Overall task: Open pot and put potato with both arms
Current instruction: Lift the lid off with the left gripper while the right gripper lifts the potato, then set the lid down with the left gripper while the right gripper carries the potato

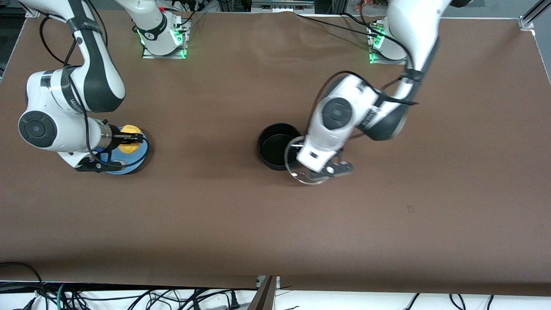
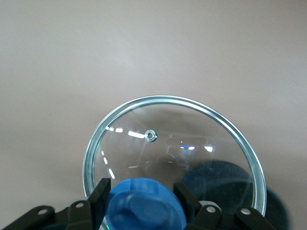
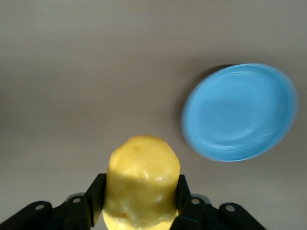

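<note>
We see the pot (image 1: 279, 145) standing uncovered mid-table, its glass lid (image 2: 173, 158) held by the blue knob (image 2: 145, 204) in the left gripper (image 1: 326, 168) just beside the rim. The right gripper (image 1: 130, 138) clamps the potato (image 3: 142, 189) above the blue plate (image 3: 240, 112).

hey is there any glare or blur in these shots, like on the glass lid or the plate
Left wrist view: the glass lid carries small white glints, and the dark pot shows through it. Right wrist view: the blue plate is smeared at its edges, while the potato looks sharper, lit from above. Front view: the left arm's forearm looks slightly motion-blurred, and a soft shadow lies beside the pot.
</note>
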### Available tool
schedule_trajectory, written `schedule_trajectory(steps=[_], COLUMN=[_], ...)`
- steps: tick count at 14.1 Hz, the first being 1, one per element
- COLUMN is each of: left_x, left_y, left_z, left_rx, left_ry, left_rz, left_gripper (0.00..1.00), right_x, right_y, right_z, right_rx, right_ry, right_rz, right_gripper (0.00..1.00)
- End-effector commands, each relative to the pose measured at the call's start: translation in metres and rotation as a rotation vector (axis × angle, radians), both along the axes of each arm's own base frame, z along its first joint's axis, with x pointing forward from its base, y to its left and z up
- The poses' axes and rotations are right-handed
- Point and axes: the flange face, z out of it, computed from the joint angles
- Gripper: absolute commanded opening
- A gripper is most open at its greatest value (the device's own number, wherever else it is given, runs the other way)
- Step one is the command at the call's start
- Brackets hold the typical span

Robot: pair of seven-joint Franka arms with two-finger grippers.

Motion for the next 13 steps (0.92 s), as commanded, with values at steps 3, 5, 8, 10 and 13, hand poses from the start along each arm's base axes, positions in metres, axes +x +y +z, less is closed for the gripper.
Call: schedule_trajectory(steps=[3, 5, 8, 10, 13], left_x=[0.03, 0.037, 0.034, 0.027, 0.012], left_y=[0.152, 0.208, 0.281, 0.316, 0.342], left_z=[-0.01, -0.02, -0.055, -0.073, -0.105], left_rx=[0.005, 0.012, 0.039, 0.058, 0.081], left_ry=[0.041, 0.053, 0.061, 0.053, 0.03], left_rz=[-0.273, -0.339, -0.405, -0.39, -0.359], left_gripper=[0.59, 0.59, 0.59, 0.6, 0.6], right_x=[0.002, 0.01, 0.009, 0.001, -0.021], right_y=[0.102, 0.144, 0.224, 0.277, 0.332], right_z=[-0.018, -0.025, -0.035, -0.051, -0.087], right_rx=[0.085, 0.096, 0.138, 0.16, 0.179], right_ry=[0.047, 0.012, 0.005, -0.03, -0.065], right_rz=[-0.271, -0.378, -0.505, -0.599, -0.661], right_gripper=[0.38, 0.38, 0.38, 0.38, 0.38])
